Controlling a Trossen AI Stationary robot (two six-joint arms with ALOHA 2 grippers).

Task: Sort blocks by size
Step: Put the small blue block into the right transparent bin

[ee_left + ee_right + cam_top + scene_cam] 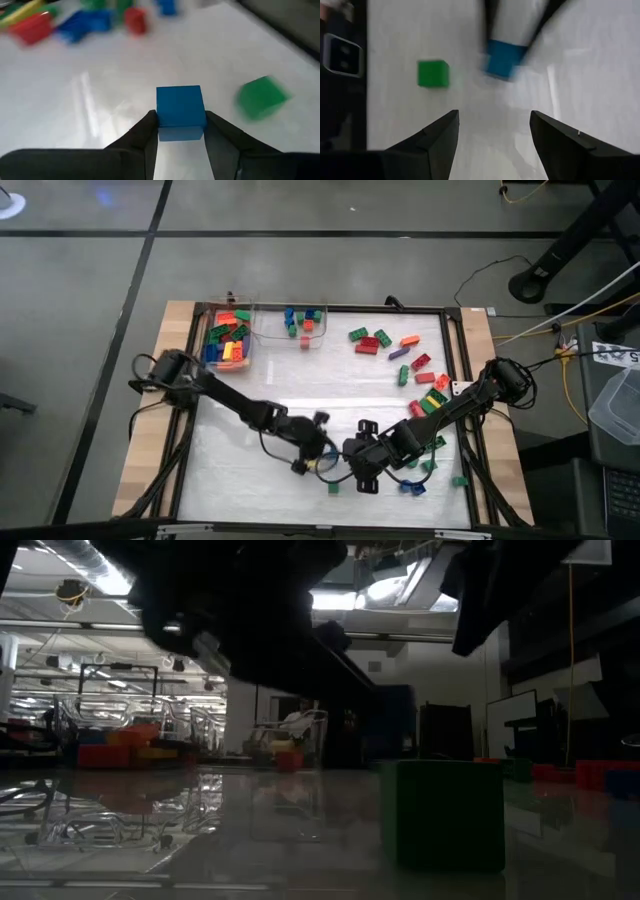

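The left gripper [180, 131], low over the near middle of the white table [300, 370], has its two dark fingers pinched on the sides of a small square blue plastic brick [180, 111]. The clear bin of short bricks [291, 327] lies well away at the far edge, beside the bin of longer ones [228, 338], so the carry probably runs straight back. The right gripper [493, 132] hangs just beside, fingers spread wide and empty, facing a small green square brick [433, 73] lying loose nearby.

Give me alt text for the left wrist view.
The left gripper grips a small blue block between its fingers above the white table. A green block lies nearby, and more blocks sit farther off.
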